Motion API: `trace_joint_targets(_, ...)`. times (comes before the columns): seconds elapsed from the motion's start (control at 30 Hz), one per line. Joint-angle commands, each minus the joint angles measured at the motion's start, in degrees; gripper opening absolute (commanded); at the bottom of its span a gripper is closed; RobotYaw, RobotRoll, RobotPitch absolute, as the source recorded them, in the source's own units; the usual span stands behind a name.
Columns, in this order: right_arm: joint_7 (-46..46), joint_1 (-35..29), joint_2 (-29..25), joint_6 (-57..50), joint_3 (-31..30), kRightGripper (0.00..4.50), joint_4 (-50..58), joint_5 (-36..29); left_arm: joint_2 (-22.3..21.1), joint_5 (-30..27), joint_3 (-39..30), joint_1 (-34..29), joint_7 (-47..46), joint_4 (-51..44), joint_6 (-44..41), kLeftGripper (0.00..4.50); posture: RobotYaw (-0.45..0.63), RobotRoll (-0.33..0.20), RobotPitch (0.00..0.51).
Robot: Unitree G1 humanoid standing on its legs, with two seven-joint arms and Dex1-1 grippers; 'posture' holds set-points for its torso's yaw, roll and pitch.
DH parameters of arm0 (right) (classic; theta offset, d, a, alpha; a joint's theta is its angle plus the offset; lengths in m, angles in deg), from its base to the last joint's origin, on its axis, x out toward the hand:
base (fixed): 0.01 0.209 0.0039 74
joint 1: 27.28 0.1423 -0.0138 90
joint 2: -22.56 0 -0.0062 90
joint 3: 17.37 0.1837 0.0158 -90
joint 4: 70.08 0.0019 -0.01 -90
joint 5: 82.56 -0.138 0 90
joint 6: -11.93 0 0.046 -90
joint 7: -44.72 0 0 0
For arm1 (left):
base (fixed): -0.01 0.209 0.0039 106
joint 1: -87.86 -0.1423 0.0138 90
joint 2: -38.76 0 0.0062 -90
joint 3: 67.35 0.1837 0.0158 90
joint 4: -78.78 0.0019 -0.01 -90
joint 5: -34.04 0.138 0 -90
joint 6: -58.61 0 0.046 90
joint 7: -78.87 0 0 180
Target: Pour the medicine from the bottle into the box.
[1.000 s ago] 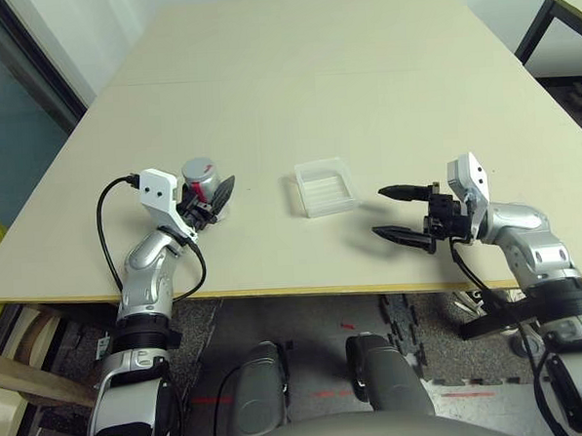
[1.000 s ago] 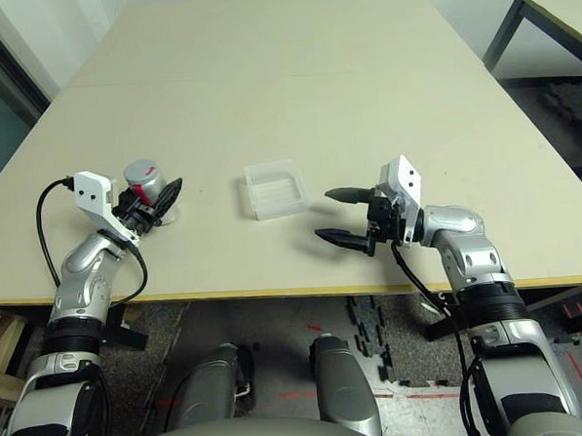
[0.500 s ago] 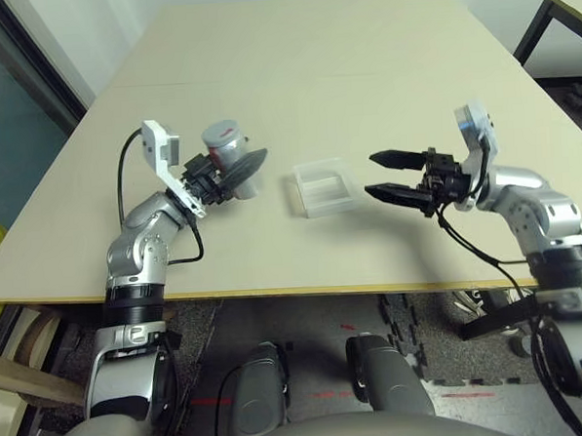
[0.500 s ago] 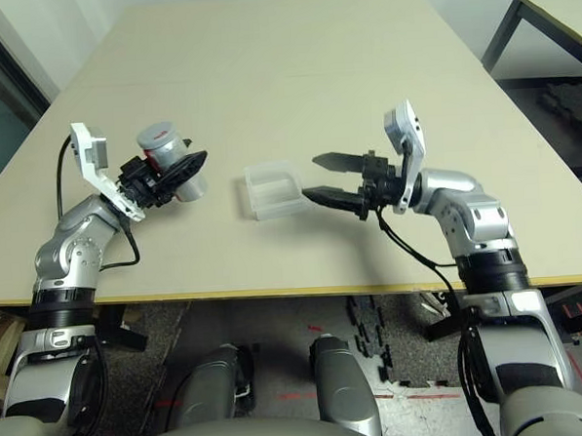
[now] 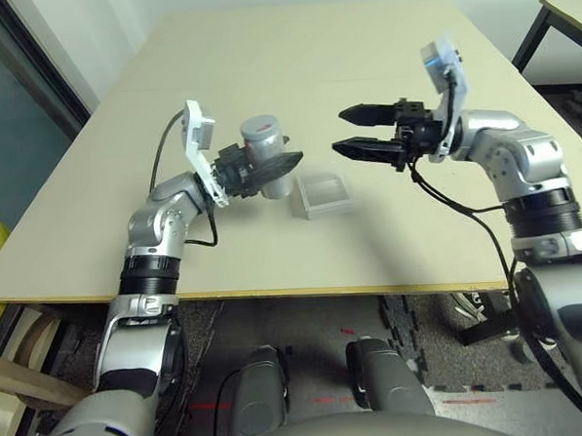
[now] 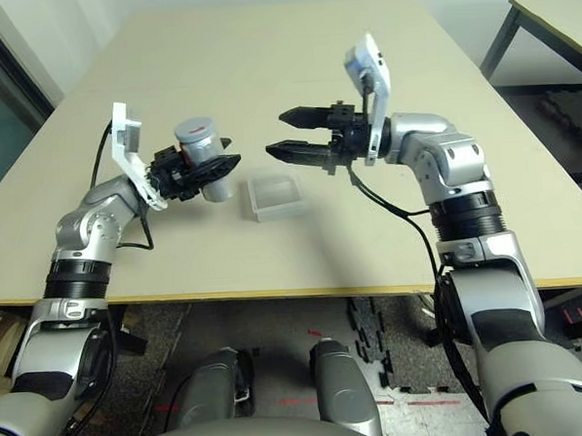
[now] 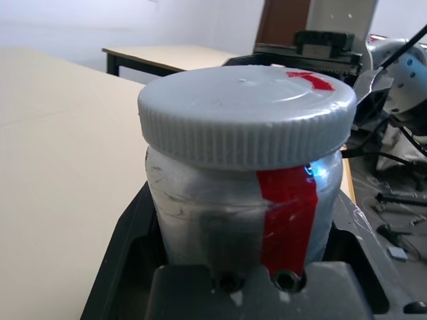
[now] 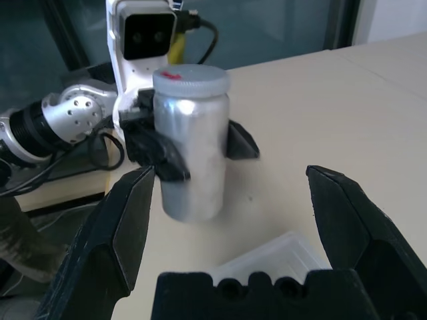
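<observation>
The bottle (image 5: 267, 161) is silver-grey with a red mark and a grey screw cap (image 7: 247, 113) still on it. It is held upright above the table, just left of the box (image 5: 326, 194). My left gripper (image 5: 274, 170) is shut on the bottle's body. The box is a shallow clear tray lying flat on the table. My right gripper (image 5: 347, 129) hangs open in the air above the box's far right side, its fingers (image 8: 127, 227) pointing at the bottle (image 8: 191, 143) with nothing between them.
The wide beige table (image 5: 312, 61) stretches far behind the box. Its front edge runs close under both arms. A second table (image 5: 563, 8) stands at the back right, and a dark wall panel (image 5: 30, 85) runs along the left.
My left arm has lifted the bottle off the table and carried it right, toward the box. My right arm has risen and swung left over the box, still open.
</observation>
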Motion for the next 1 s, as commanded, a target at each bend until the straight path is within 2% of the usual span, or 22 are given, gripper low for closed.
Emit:
trace_joint_targets(0.03, 0.06, 1.94, 1.42, -0.22, -1.07, 4.5, -1.44, 1.09, 0.71, 2.08, 1.41, 1.44, 1.34, 2.45, 1.84, 2.81, -0.17, 0.0, 0.025)
trace_joint_targets(0.4, 0.37, 4.22, 4.99, -0.01, -0.74, 4.5, -4.89, 2.62, 2.51, 5.28, 2.58, 3.23, 2.5, 6.74, 5.91, 2.81, -0.17, 0.0, 0.025)
trace_joint_targets(1.0, -0.09, 5.85, 9.68, 0.92, -1.42, 4.5, -7.96, 4.59, 4.12, 6.68, 3.03, 3.69, 2.48, 7.67, 7.23, 2.81, -0.17, 0.0, 0.043)
